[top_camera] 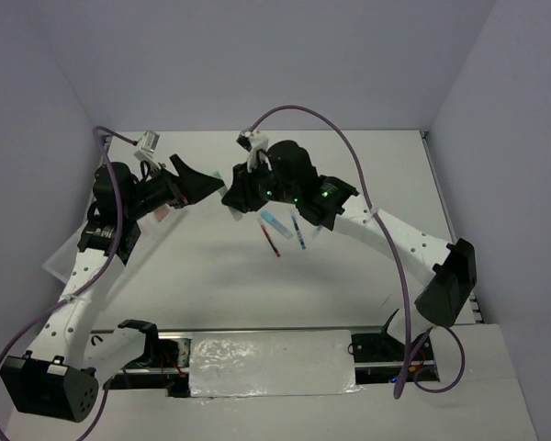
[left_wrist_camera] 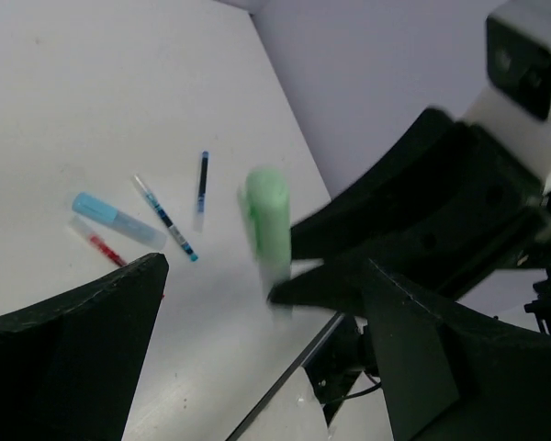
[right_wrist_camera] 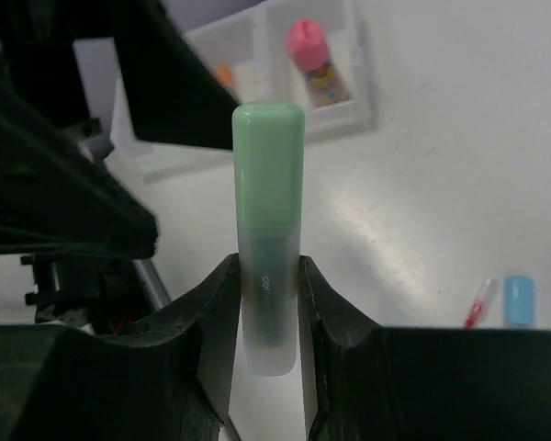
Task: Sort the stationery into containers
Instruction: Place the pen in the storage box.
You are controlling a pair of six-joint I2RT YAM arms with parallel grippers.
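Note:
My right gripper [right_wrist_camera: 268,276] is shut on a green marker [right_wrist_camera: 268,175] and holds it upright above the table, near the middle in the top view [top_camera: 231,197]. My left gripper [top_camera: 202,184] is open and empty, with its jaws spread wide right in front of the marker [left_wrist_camera: 266,225]. The clear tray [right_wrist_camera: 358,110] lies beyond, holding a pink-capped stick [right_wrist_camera: 314,60] and an orange marker [right_wrist_camera: 222,75]. A blue marker [top_camera: 274,220], a red pen [top_camera: 271,241] and a blue pen [top_camera: 297,231] lie on the table.
A second dark blue pen [left_wrist_camera: 202,188] lies beside the others on the table. The tray's edge [top_camera: 62,260] shows under the left arm at the table's left side. White walls enclose the table at the back and on both sides.

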